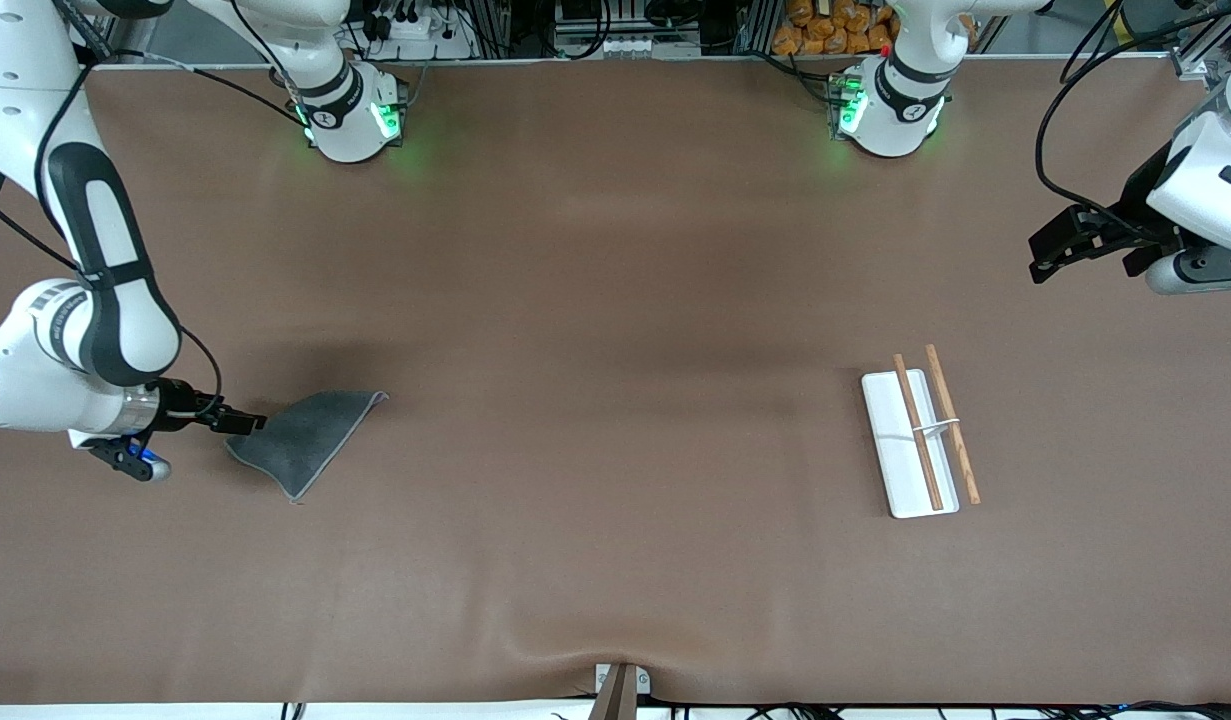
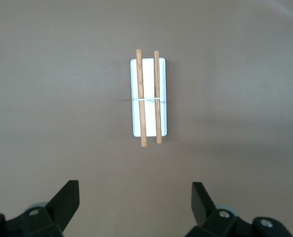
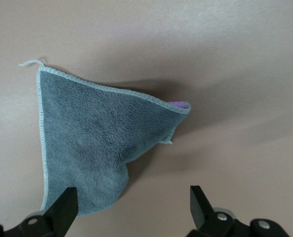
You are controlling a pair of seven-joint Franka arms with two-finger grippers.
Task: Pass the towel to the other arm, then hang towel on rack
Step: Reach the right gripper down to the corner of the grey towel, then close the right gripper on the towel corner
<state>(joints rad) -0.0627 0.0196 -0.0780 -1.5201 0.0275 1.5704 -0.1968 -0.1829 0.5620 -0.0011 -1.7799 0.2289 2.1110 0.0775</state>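
In the front view, the right arm (image 1: 70, 330) is running off the picture's edge, and so is the left arm (image 1: 1200, 200). In both wrist views, each gripper's body is getting cut off. The towel (image 3: 92, 143) is folding over, hiding most of its purple patch (image 3: 178, 104).

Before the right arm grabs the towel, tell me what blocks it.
Nothing visible does. The right gripper, fingers open, sits at the edge of the towel, with only bare table around it.
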